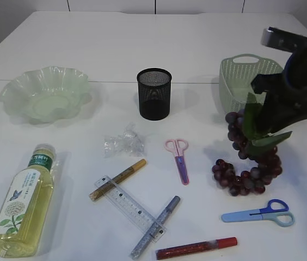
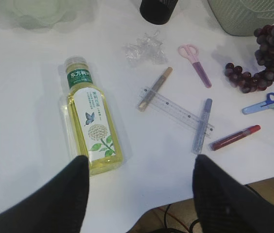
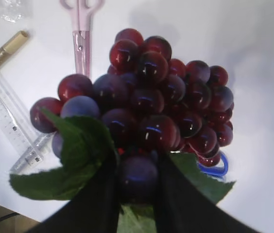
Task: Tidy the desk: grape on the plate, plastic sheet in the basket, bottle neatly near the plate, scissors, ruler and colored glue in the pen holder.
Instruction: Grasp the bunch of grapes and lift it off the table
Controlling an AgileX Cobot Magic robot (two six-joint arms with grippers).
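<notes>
My right gripper (image 1: 258, 126) (image 3: 136, 170) is shut on the top of the dark red grape (image 1: 246, 163) (image 3: 146, 97) bunch, among its green leaves. The bunch hangs from it and its lower end still curls on the table. The left gripper (image 2: 139, 167) stands open and empty above the table's near edge, just below the base of the lying bottle (image 2: 91, 121) (image 1: 23, 204). The green plate (image 1: 12, 98) sits at the far left, the black pen holder (image 1: 154, 93) at the centre back and the green basket (image 1: 240, 76) behind the grape.
The crumpled plastic sheet (image 1: 123, 141) lies mid-table. Pink scissors (image 1: 179, 157), blue scissors (image 1: 259, 213), the clear ruler (image 1: 129, 204) and gold (image 1: 118, 179), silver (image 1: 156, 219) and red glue (image 1: 196, 248) tubes are scattered along the front.
</notes>
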